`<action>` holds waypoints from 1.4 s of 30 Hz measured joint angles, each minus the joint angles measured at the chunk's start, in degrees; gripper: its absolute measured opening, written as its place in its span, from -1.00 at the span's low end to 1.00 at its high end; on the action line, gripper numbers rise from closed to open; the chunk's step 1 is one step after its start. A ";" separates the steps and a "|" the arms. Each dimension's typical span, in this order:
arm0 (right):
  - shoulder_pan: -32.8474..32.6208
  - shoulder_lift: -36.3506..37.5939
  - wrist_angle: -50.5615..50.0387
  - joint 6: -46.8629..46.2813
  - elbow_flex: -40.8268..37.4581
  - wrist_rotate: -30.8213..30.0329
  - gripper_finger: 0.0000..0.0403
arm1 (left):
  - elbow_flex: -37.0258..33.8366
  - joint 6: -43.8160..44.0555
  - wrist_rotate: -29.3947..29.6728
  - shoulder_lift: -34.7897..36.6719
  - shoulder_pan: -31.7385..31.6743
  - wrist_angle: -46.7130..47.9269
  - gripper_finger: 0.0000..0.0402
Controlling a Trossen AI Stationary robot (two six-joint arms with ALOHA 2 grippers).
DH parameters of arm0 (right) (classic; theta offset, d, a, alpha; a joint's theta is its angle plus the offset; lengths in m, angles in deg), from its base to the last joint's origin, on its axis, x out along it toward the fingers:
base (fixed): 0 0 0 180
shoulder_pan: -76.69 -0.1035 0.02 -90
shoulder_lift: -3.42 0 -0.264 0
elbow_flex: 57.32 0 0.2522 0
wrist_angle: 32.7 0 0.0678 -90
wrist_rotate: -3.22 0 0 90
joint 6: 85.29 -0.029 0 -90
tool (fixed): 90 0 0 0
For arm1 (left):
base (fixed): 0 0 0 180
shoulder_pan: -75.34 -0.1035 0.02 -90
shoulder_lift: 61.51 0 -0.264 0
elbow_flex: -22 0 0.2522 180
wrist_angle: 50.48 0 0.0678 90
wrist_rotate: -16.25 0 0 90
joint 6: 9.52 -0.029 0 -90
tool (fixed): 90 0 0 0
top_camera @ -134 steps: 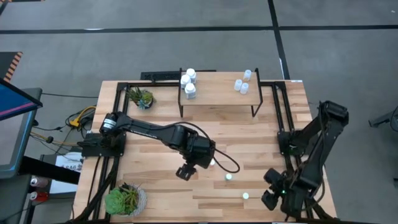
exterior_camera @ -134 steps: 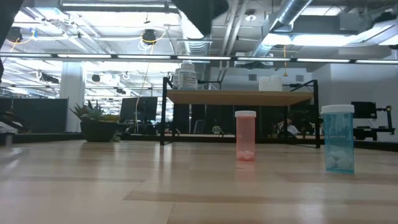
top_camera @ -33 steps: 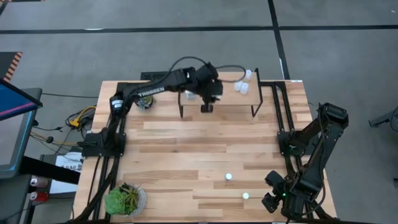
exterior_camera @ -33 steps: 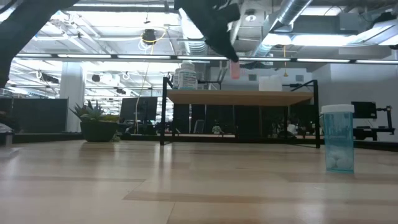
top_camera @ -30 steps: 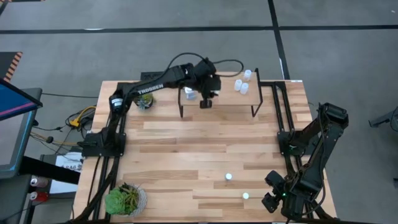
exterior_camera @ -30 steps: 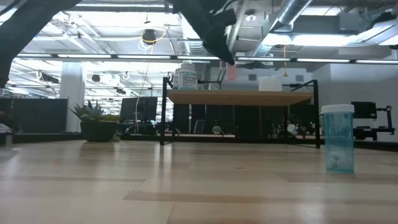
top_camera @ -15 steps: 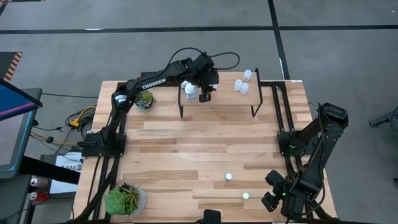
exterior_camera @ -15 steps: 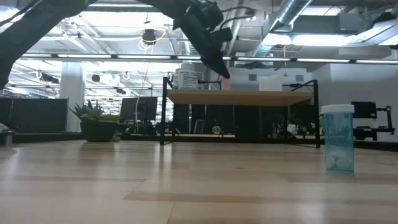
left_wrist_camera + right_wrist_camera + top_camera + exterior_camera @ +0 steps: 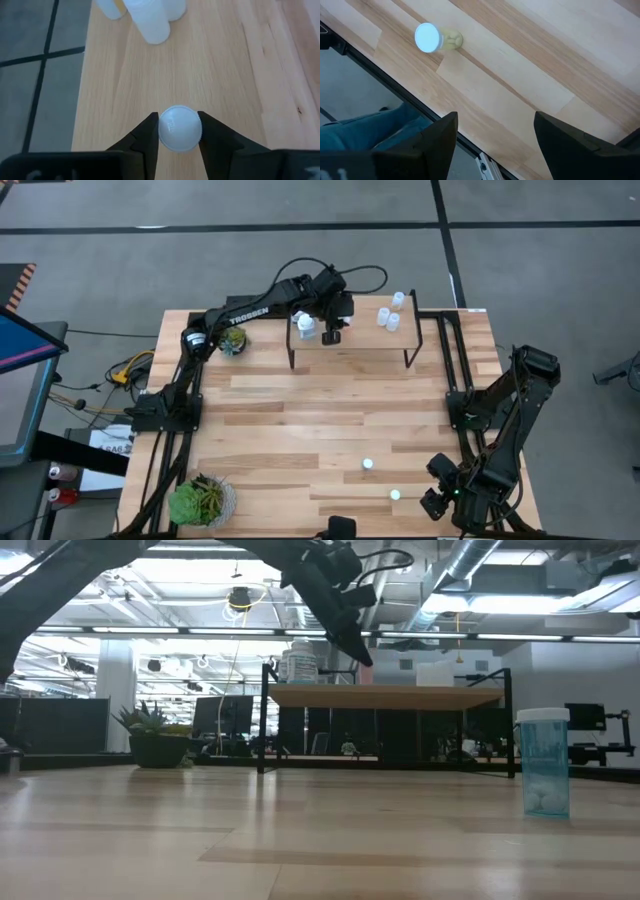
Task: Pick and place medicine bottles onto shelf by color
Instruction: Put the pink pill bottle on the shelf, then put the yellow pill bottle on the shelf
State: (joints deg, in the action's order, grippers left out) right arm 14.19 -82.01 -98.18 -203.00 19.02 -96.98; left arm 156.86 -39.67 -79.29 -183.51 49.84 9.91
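Observation:
The shelf [image 9: 365, 342] stands at the table's far edge. White medicine bottles [image 9: 304, 323] stand at its left end and pale-blue ones [image 9: 390, 312] at its right end. My left gripper [image 9: 331, 334] is over the shelf just right of the white bottles and is shut on a small white-capped bottle [image 9: 180, 128]. Two more bottles [image 9: 367, 464] [image 9: 395, 495] stand on the table near the front right. My right gripper [image 9: 440, 492] waits open beside them at the table's right front corner. My left gripper pinches the small bottle's round white cap [image 9: 167, 125] between its two fingers, one on each side. The fingers come from above and point down at the shelf board [image 9: 225, 75]. The bottle stands upright under the cap. Whether its bottom rests on the board I cannot tell.
One potted plant [image 9: 229, 338] stands left of the shelf and another [image 9: 200, 502] at the near left corner. The low view shows one blue bottle [image 9: 543, 775] in front of the shelf [image 9: 400, 696]. The right wrist view sees a pale-capped bottle [image 9: 427, 37] by the table's edge.
My left gripper, now shut on the small bottle, has moved a long way from the table's middle to over the shelf and risen a little. Over the last half second it has kept almost still.

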 joint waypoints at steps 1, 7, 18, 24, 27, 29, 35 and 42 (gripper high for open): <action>0.00 0.00 0.00 0.00 0.00 0.01 0.42 | 0.00 -0.02 0.00 0.00 0.00 0.02 -0.48; 0.00 0.00 0.00 -0.04 0.00 0.02 0.42 | 0.00 -0.04 0.29 0.00 0.00 -0.02 -0.31; 0.00 0.00 0.09 -0.07 0.00 0.07 0.42 | 0.00 0.69 0.39 0.13 0.31 -0.92 -0.10; 0.00 0.00 0.13 0.04 0.00 0.09 0.42 | 1.47 0.76 0.44 0.92 1.13 -0.75 -0.05; 0.00 0.00 0.18 0.04 0.00 0.18 0.42 | 5.48 1.12 0.70 0.92 1.70 0.94 -0.02; 0.00 0.00 0.64 0.23 0.00 0.24 0.42 | 8.70 2.29 1.50 1.06 2.37 2.73 -0.02; -0.29 -0.11 4.07 12.91 0.00 0.23 0.42 | 11.80 6.14 1.74 4.31 4.61 11.83 -0.02; 1.70 -0.13 4.44 33.07 -1.44 0.21 0.42 | 11.69 9.56 1.73 8.18 7.31 25.62 -0.02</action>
State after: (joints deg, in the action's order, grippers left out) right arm 15.89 -82.14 -93.74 -169.93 17.58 -96.77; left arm 168.55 -30.11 -77.56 -175.33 57.16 35.53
